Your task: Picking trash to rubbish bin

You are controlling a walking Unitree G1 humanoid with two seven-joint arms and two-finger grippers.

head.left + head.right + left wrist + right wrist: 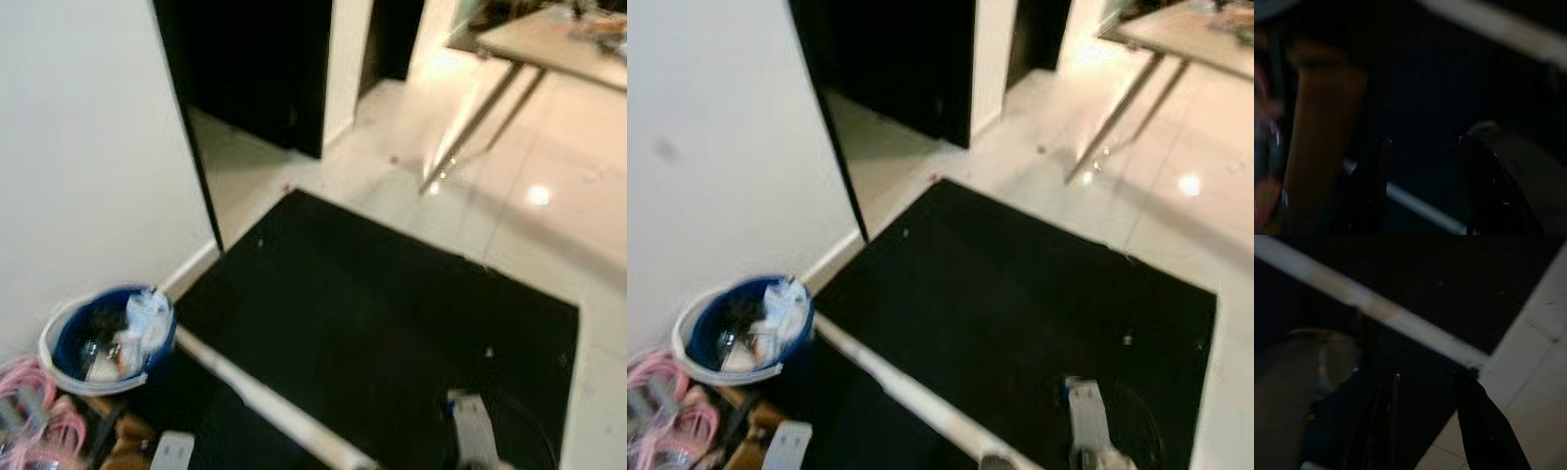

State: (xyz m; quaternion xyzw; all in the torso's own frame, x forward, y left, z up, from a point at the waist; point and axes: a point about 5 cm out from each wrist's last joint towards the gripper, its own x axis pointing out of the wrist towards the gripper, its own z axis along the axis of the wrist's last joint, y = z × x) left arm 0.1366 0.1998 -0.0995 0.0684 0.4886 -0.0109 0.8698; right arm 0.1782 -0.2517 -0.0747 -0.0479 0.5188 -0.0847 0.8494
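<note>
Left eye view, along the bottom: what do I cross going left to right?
Pink cables → blue rubbish bin → strip of pale floor → black mat → pale tiled floor.

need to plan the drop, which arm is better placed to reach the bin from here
Left, probably. The blue rubbish bin sits by the wall on the robot's left, already holding trash. The left arm shows low beside it, while the right arm is across the black mat, beyond the strip of pale floor.

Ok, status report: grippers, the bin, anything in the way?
Both arms low; right gripper open, empty. Bin by wall, trash inside. Strip of pale floor shows between black mats.
</note>
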